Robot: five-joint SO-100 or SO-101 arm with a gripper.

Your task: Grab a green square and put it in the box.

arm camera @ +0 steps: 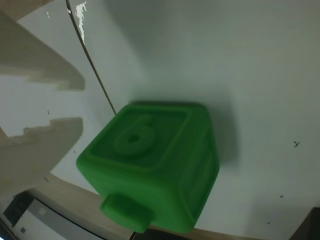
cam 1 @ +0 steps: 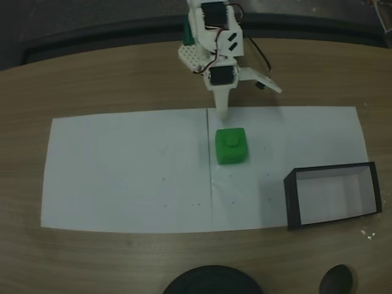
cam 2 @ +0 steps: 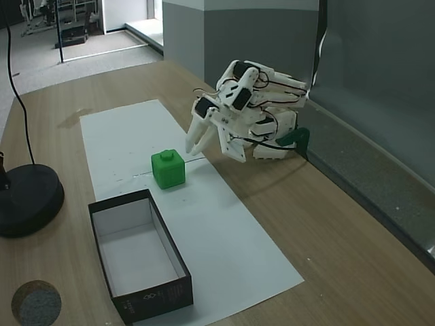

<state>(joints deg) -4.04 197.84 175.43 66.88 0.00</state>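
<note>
**One green block, one box, jaws not yet on the block**

One green square sits on the white paper, and one box lies at about four o'clock from it in the fixed view that looks down on the table. The gripper hangs at twelve o'clock from the block in that view, just short of it and not touching. Its two fingers are nearly shut and hold nothing.

In the wrist view the green square shows an embossed 6 on one face and a small knob on another. The pale fingers stand at nine o'clock from it, with a gap between.

The step in hand looks like the approach. To do it well, the arm should probably come forward and down until the block sits squarely between the fingers (flat faces against the pads, not the rounded corners), then close low enough for the grip not to slip.

Counted: one arm, one block, one box, and two dark round objects at the table's near edge.
</note>
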